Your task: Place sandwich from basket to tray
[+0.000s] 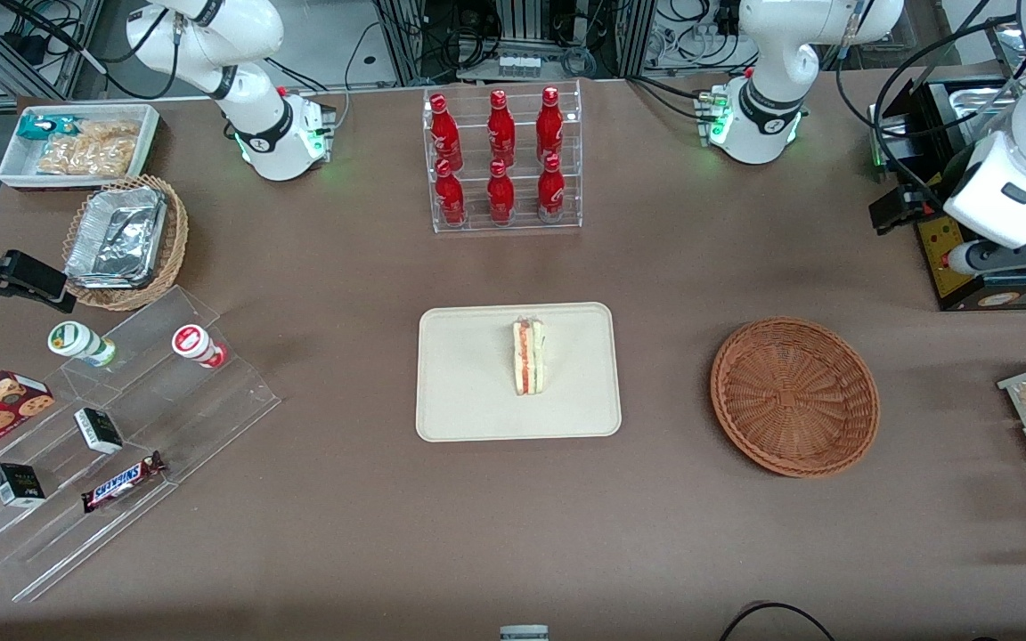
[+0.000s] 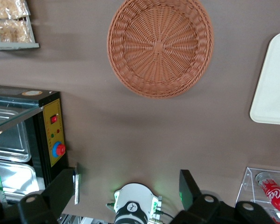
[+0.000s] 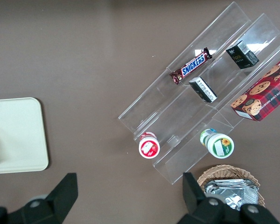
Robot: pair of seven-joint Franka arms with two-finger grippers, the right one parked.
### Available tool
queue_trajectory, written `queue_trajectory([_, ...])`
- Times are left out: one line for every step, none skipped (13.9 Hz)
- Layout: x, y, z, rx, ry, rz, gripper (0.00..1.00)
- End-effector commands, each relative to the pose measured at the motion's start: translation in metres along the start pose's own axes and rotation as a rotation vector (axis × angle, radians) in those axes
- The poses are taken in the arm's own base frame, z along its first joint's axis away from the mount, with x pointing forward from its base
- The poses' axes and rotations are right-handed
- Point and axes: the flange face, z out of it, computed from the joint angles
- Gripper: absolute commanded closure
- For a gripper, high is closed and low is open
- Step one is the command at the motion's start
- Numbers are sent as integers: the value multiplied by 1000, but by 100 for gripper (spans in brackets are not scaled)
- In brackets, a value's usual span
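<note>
Front view shows the sandwich point(image 1: 528, 357) lying on its side on the cream tray point(image 1: 468, 392) at mid-table, well away from the pincer point(image 1: 900, 209), which hangs raised toward the working arm's end of the table. Between tray and pincer sits the empty reddish-brown basket point(image 1: 794, 396). From the left wrist view, the pincer point(image 2: 130, 186) has its fingers point(image 2: 186, 186) spread wide, holding nothing, with the basket point(image 2: 160, 45) apart from them.

The left wrist view's edge is cutting off the tray point(image 2: 275, 84); the tool point(image 2: 130, 191) is showing only partly.
</note>
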Motion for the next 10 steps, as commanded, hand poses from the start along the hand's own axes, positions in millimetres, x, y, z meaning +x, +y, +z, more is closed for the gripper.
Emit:
queue_trajectory([-15,-9,1,21,-21,60,0])
queue_trajectory([-15,-14,0,18,-22,67,0])
queue_trajectory([-14,-14,1,9,-24,67,0])
queue_trajectory([-13,-13,1,5,-26,68,0])
queue_trajectory([-12,-13,1,3,-25,67,0])
queue_trajectory([-10,-11,2,-1,-27,66,0])
queue_trajectory([-7,-9,2,-10,-29,63,0])
queue_trajectory([-3,-9,-1,-16,-24,41,0])
queue_trajectory([-3,-9,-4,-25,-18,32,0])
queue_trajectory([-1,-9,-3,-33,-21,30,0])
